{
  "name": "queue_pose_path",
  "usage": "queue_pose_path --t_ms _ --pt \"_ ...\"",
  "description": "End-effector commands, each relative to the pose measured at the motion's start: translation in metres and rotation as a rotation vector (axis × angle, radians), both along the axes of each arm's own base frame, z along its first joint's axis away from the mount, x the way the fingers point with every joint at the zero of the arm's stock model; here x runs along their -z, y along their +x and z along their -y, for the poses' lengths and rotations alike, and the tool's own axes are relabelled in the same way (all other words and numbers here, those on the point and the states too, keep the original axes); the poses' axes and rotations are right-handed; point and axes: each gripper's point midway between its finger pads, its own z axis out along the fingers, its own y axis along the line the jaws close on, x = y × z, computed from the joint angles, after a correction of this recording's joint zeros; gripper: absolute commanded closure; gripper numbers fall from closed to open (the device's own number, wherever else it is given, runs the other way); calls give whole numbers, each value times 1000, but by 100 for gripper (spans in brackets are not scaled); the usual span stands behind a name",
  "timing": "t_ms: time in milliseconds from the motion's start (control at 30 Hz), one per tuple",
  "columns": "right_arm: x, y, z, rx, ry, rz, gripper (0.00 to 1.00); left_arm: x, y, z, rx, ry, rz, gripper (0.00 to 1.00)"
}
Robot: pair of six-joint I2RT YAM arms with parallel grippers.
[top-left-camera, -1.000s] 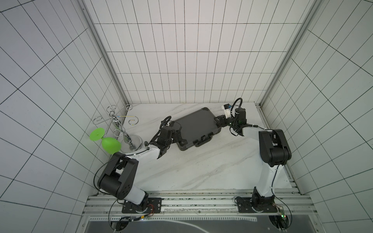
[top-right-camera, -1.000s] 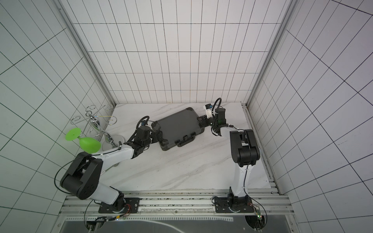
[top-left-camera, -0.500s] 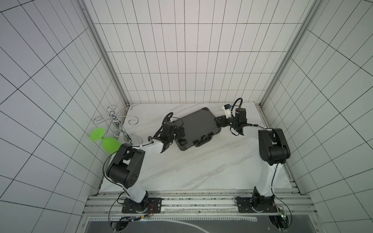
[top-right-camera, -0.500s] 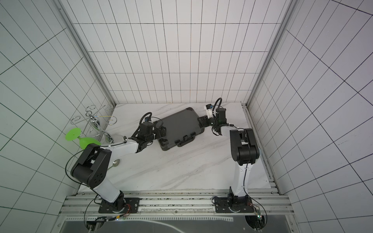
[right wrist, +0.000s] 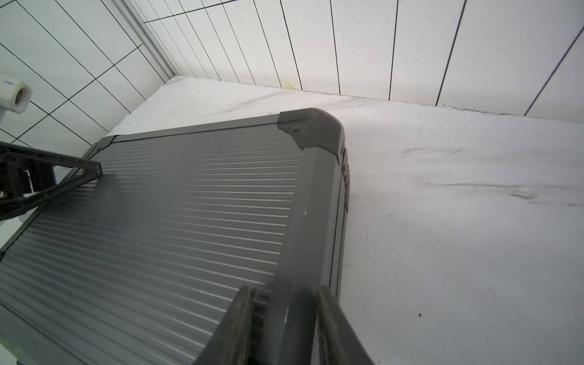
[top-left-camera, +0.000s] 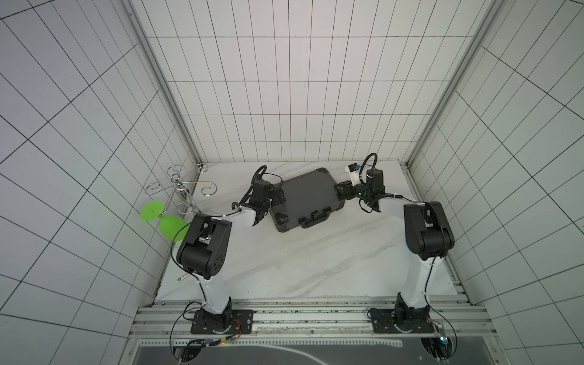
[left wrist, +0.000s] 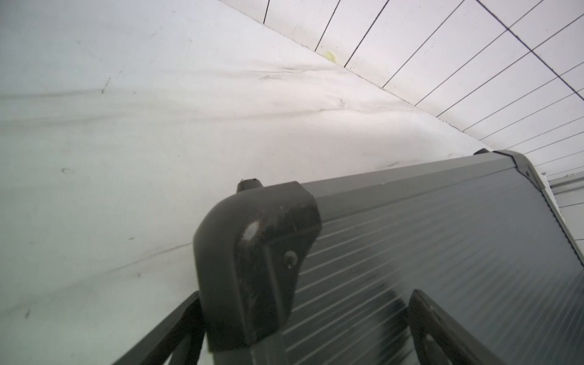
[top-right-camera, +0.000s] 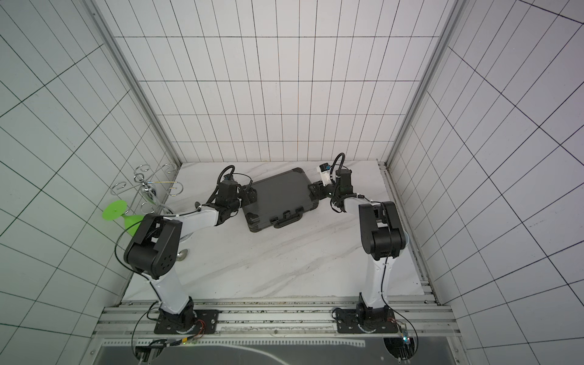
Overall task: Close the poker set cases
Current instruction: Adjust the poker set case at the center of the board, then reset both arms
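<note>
Well, the case (top-left-camera: 308,196) lies flat on the table (top-left-camera: 316,262), toward the back wall and turned at a slant, its handle (top-left-camera: 314,217) facing the front. The lid is down on the base. No chips or foam show anywhere, and in the right wrist view the seam along the side looks tight.

The left gripper (top-left-camera: 277,198) sits at the case's left end. Its fingers (left wrist: 426,316) are spread wide on either side of a corner cap (left wrist: 252,249), and neither seems to touch it. The right gripper (right wrist: 286,289) is at the opposite end with its fingers narrow, one over the ribbed lid and one down beside the side wall, astride the edge. Whether they actually pinch that edge I cannot tell.

To my eye the closing itself is done, and this is the steadying part, with an arm at each end. What remains, I'd judge, is the two latches (top-left-camera: 301,218) flanking the handle. They are too small from here to say whether they are snapped.

If they are loose, the next move calls for one arm to leave its end and come round to the front. It would press each latch flat while the other arm keeps the case from sliding on the smooth top.
</note>
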Motion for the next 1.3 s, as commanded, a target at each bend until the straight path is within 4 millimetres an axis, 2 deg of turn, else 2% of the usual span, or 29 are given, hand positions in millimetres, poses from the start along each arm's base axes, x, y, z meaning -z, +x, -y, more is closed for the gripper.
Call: queue_pose_path --t_ms 0,100,200,300,400,467,567,667,800,933,1100,1267 --pt "44 -80 -72 -262 40 -207 65 7 4 26 119 -28 -9 4" --pt "44 -78 -73 -234 29 -193 64 4 7 24 120 -17 -2 4" --pt "34 -71 -67 -185 14 -160 63 -7 7 20 116 5 21 4" --pt "12 -60 -59 -130 -15 -87 61 -26 3 14 114 33 64 3" --pt "-21 -49 -44 -61 -36 3 60 -52 -3 8 107 65 126 3" --pt "-46 -41 -27 14 -53 75 59 -72 -11 0 94 96 175 3" --pt "-68 -37 8 151 -97 162 57 -100 -28 -18 37 161 260 3" --pt "-73 -39 49 289 -139 208 55 -113 -49 -47 -60 242 312 3" --pt "-50 -51 97 413 -211 221 53 -109 -73 -97 -265 379 339 2" --pt "-30 -67 134 491 -254 239 53 -94 -94 -127 -362 518 296 2" --pt "-39 -74 167 574 -233 291 52 -76 -110 -147 -417 600 291 2" --pt "-28 -81 187 632 -253 248 52 -66 -118 -155 -413 598 273 2"
